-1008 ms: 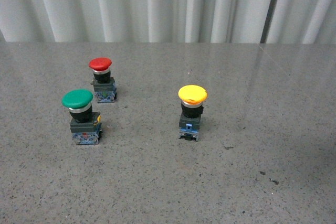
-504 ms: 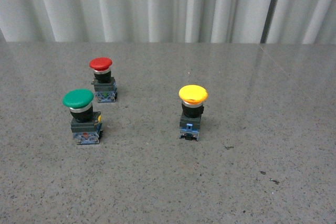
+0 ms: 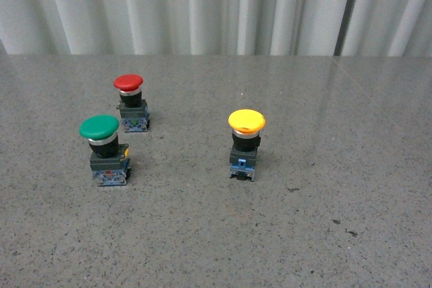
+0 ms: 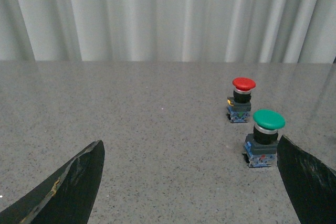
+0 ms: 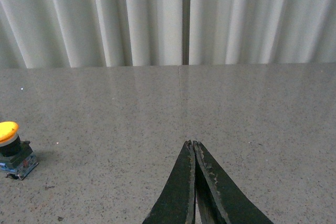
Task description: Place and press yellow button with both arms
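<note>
- Glossy yellow-capped pushbutton with black body and blue base (image 3: 246, 141): upright on the grey speckled tabletop (image 3: 324, 234), well apart from both claws.
- Left gripper (image 4: 191, 182): spread wide, empty.
- Right gripper (image 5: 193, 148): pinched closed, empty, button off to its side.

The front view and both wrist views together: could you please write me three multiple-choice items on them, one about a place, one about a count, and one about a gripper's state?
1. In the front view, where does the yellow button stand relative to the green button?
A. To its right, apart from it
B. Stacked on top of it
C. Touching its left side

2. How many pushbuttons stand on the table?
A. One
B. Three
C. Five

3. How do the two grippers stand?
A. Both shut
B. Left gripper open, right gripper shut
C. Left shut on the red button, right open

Answers: 1 A, bare table separates the two buttons. 2 B, the front view shows a red, a green and a yellow cap. 3 B, the left fingers sit far apart with nothing between them, while the right fingers meet.
</note>
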`<move>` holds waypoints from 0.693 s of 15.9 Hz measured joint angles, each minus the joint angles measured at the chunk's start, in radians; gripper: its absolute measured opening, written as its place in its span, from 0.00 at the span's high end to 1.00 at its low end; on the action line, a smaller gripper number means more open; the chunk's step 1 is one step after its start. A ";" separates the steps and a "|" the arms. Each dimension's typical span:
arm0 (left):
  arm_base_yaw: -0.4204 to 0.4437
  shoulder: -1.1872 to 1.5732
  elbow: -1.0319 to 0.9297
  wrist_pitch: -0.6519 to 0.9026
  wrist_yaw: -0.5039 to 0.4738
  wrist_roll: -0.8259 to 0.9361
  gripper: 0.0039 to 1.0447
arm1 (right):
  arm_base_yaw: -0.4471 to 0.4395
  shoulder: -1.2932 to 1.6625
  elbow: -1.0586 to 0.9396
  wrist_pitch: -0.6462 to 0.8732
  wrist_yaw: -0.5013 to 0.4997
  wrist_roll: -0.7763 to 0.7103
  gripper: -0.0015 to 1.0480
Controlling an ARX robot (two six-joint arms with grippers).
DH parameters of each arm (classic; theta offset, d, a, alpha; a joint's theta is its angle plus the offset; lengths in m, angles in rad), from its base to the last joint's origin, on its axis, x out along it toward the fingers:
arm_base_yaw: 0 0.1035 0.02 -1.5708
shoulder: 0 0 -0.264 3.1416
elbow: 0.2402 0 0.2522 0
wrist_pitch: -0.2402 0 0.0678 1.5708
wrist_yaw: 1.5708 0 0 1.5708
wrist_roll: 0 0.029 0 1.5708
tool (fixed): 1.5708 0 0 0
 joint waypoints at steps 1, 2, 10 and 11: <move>0.000 0.000 0.000 0.000 -0.001 0.000 0.06 | 0.000 -0.022 -0.008 -0.013 0.000 0.000 0.98; 0.000 0.000 0.000 0.000 0.000 0.000 0.06 | 0.000 -0.048 -0.014 -0.031 0.000 -0.001 0.98; 0.000 0.000 0.000 0.000 0.000 0.000 0.06 | 0.000 -0.195 -0.055 -0.122 0.000 -0.001 0.98; 0.000 0.000 0.000 0.000 0.000 0.000 0.06 | 0.000 -0.212 -0.055 -0.137 -0.001 -0.001 0.98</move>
